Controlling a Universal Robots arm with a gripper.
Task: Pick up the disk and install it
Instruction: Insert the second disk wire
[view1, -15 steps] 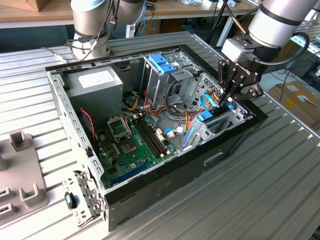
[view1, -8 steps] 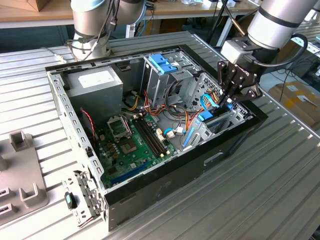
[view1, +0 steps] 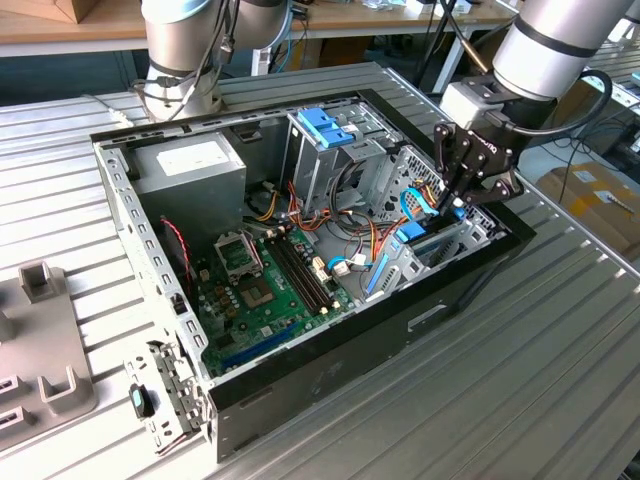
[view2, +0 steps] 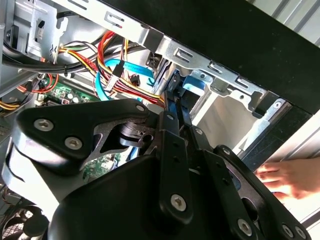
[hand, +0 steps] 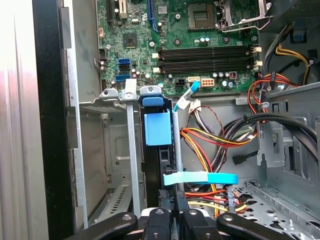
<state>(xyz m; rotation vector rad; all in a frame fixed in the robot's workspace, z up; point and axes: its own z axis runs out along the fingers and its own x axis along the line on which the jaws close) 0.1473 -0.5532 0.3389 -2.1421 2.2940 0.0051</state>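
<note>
I see the case (view1: 300, 385) open on the table (view1: 560, 340). My gripper (view1: 452, 200) sits low in its drive bay, jaws pinched nearly shut on the disk (hand: 159, 129), which stands on edge directly between them, inside the cage (hand: 131, 145). A hand (view2: 286, 177) rests just outside the case.

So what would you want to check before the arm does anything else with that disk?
1. Grip: the gripper is closed on the edge of the disk. Ok.
2. Disk position: it stands upright in the metal bay. Fully seated: cannot tell.
3. Cables: a light-blue flat cable crosses right beside the gripper. Not ok.
4. People: a person's hand rests just outside the case, in the second wrist view. Not ok.
5. Access: the case is open on top. Ok.
</note>
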